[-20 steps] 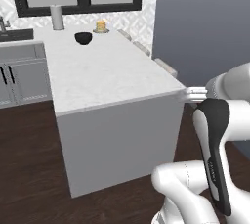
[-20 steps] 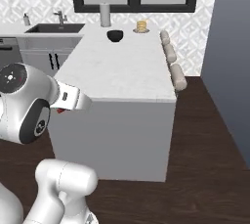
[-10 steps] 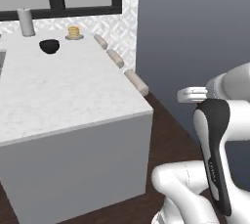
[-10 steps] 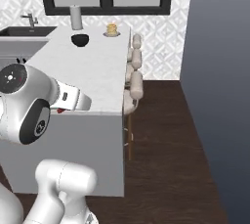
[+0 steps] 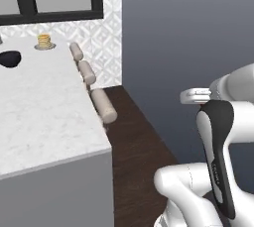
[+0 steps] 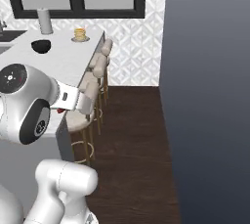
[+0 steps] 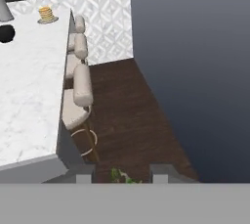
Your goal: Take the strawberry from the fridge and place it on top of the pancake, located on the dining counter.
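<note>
My gripper (image 7: 119, 171) is shut on the strawberry (image 7: 121, 175), whose green top peeks up between the two grey fingertips. In the right base view the strawberry (image 6: 60, 111) is a small red spot under the hand, at the near corner of the dining counter (image 6: 63, 64). The pancake (image 5: 44, 40) (image 6: 79, 34) (image 7: 46, 14) sits on its small grey plate at the far end of the white marble dining counter (image 5: 39, 107) (image 7: 29, 86), well ahead of the gripper. The fridge is out of view.
A dark bowl (image 5: 9, 58) (image 6: 41, 46) (image 7: 5, 33) stands on the counter near the pancake, and a grey cylinder (image 6: 45, 21) behind it. A row of beige stools (image 5: 103, 104) (image 6: 88, 103) (image 7: 82, 86) lines the counter's right side. Dark wood floor (image 7: 127, 110) and a dark grey wall (image 6: 210, 96) lie to the right.
The whole picture has shifted: the base has moved, so the counter slid left and the stools and dark wall came into fuller view. The gripper keeps its hold on the strawberry.
</note>
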